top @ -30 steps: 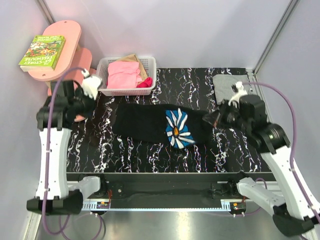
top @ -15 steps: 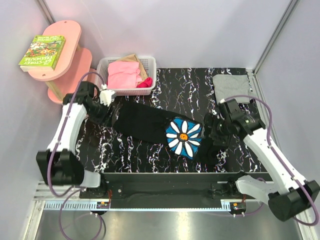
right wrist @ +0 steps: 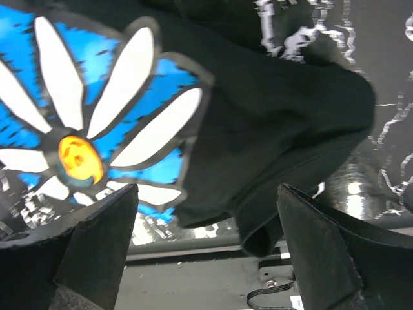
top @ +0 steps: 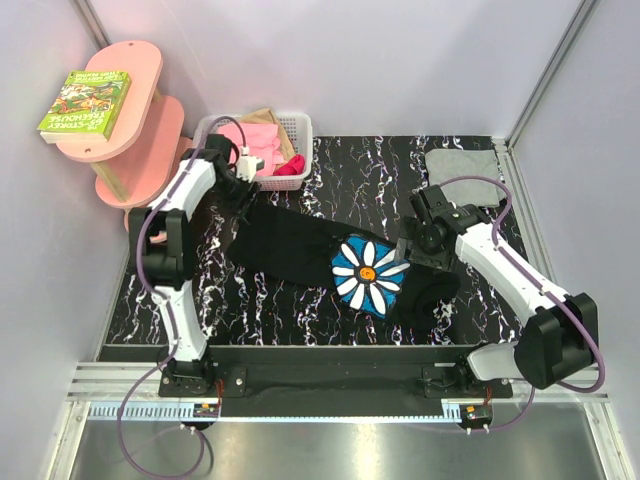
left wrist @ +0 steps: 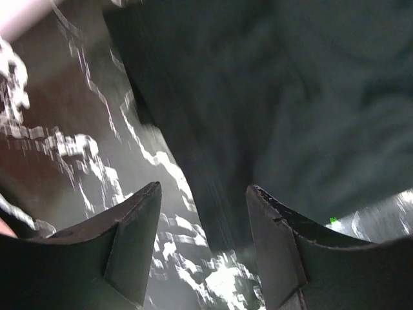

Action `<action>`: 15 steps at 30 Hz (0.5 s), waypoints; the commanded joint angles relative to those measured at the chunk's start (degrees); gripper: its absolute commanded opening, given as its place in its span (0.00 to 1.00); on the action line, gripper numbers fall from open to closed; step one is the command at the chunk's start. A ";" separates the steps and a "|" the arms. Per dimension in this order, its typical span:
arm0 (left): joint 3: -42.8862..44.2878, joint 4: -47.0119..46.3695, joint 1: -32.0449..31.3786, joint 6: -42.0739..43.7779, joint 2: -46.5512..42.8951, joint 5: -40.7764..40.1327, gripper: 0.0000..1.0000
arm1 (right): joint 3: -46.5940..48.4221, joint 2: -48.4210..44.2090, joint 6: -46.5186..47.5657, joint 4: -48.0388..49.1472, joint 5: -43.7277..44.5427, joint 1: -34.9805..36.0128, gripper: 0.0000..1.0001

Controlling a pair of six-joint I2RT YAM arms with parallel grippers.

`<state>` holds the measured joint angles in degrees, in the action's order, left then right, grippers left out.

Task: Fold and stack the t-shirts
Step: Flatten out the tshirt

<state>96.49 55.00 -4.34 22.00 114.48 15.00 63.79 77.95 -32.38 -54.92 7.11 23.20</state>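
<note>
The black t-shirt (top: pixel 290 245) is spread unfolded across the middle of the marbled table (top: pixel 340 170), lying aslant from about 10 o'clock to 4 o'clock, with its flower print (top: pixel 368 275) turned upward toward the 4 o'clock end, where the cloth is bunched into a thick fold. The light grey t-shirt (top: pixel 460 167) is laid folded in the table's 1 o'clock corner, well apart from the black one. The left gripper (top: pixel 240 192) is held over the shirt's 10 o'clock end; in the left wrist view its fingers (left wrist: pixel 132 239) are seen parted, with the dark hem lying beneath them and nothing clamped. The right gripper (top: pixel 412 250) is held just beside the print, on its 2 o'clock side; its fingers (right wrist: pixel 97 245) are spread wide above the bunched cloth, which is released. A white basket (top: pixel 300 125) of pink cloth (top: pixel 245 140) is set at 11 o'clock, and a book (top: pixel 85 102) is placed on a pink stand (top: pixel 140 60) off the table at 10 o'clock.
</note>
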 commanded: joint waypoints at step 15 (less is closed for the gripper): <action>17.33 -1.65 -0.76 -4.07 17.89 -6.92 0.67 | -6.13 9.05 -3.57 10.33 0.99 -6.93 1.00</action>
<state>112.18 56.47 -5.74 18.46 129.54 10.04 58.48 83.77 -34.96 -51.46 11.70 20.91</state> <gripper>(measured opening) 0.667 0.994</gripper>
